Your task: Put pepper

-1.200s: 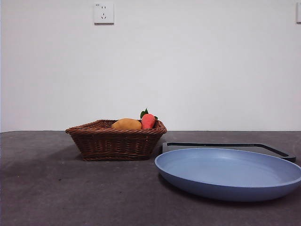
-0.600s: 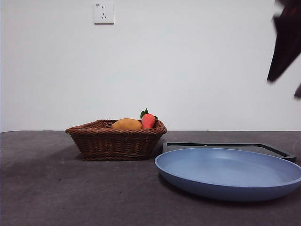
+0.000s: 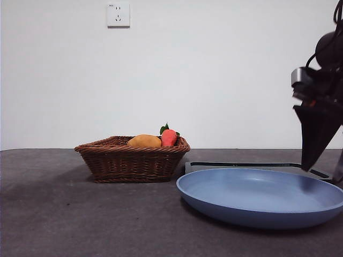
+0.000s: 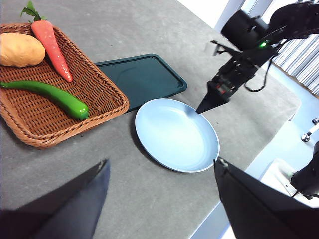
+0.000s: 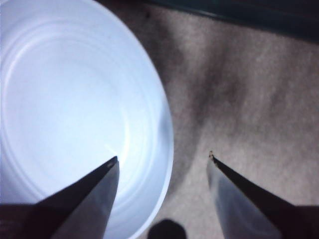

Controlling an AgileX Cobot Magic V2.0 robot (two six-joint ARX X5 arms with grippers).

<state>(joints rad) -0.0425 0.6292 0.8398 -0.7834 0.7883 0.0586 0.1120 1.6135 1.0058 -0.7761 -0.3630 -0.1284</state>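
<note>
The pepper (image 4: 50, 94) is long, glossy and dark green. It lies in the wicker basket (image 4: 102, 115) beside a red-orange fruit and a yellow-orange one. In the front view the basket's wall (image 3: 131, 160) hides it. My right gripper (image 5: 162, 159) is open and empty, low over the blue plate's (image 5: 60, 99) rim, one jaw over the plate and one over the table. It shows at the right edge of the front view (image 3: 323, 172) and in the left wrist view (image 4: 208, 102). My left gripper (image 4: 160, 162) is open and empty, high above the table, well apart from the basket.
The blue plate (image 3: 257, 198) sits right of the basket, with a dark-green tray (image 4: 142, 74) behind it. The red-orange fruit (image 4: 52, 45) and the yellow-orange fruit (image 4: 20, 50) share the basket. The table's edge (image 4: 259, 149) runs just beyond the plate.
The right arm has come down into the front view from the upper right and now hangs low over the plate's right rim. The basket, fruits and plate have not moved.
</note>
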